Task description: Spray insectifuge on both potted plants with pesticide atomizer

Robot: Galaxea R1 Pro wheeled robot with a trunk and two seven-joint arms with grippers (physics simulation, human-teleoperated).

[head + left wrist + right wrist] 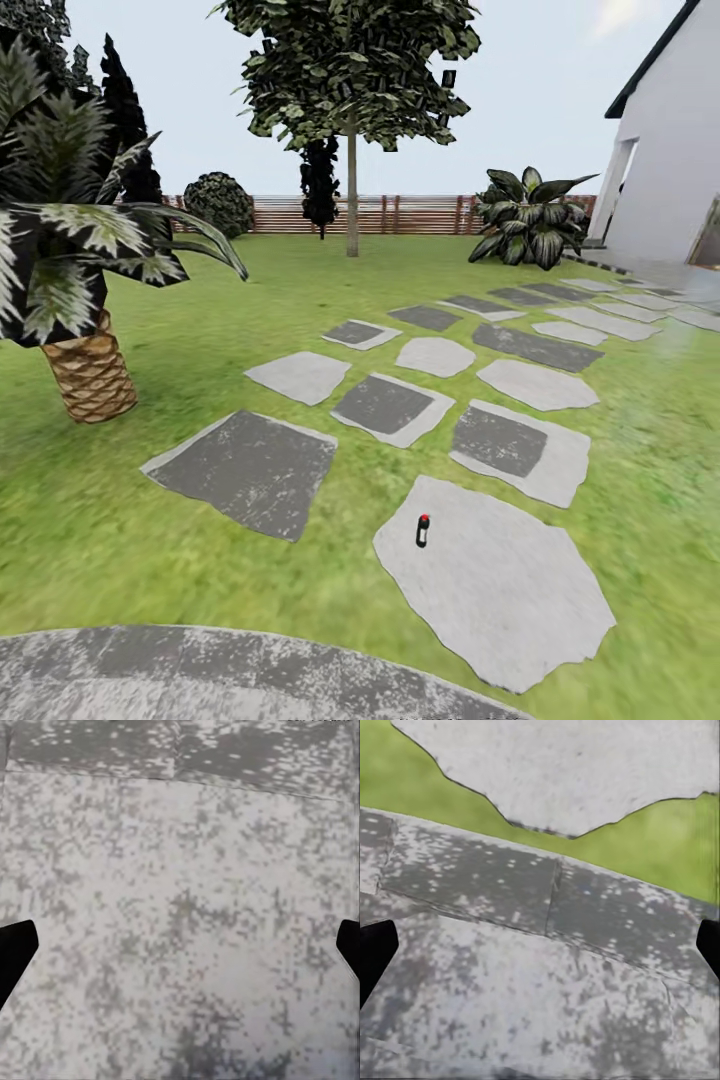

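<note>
The pesticide atomizer (423,530) is seen in the head view standing upright on the left part of a large pale stepping stone (500,590), ahead of the robot and a little right of centre. Its long axis is upright, with the red tip at the top. A strip of lawn (150,560) separates that stone from the round mottled patio (200,670) at the near edge of the view.

To the left, a scaly-trunked palm (85,300) stands well apart from the sprayer. The left gripper (180,945) is shown over mottled patio stone alone, its jaws spread wide and empty.

Further right, the right gripper (540,945) is likewise released and holds nothing; past its dark fingertips (375,949) the patio edge, a band of grass and a pale slab are seen. The right arm is therefore judged the nearer one, though the base would first have to be brought forward.

The stone under the sprayer is flat and bare, so room for a descent from above is judged ample. The potted plants cannot be identified here.
</note>
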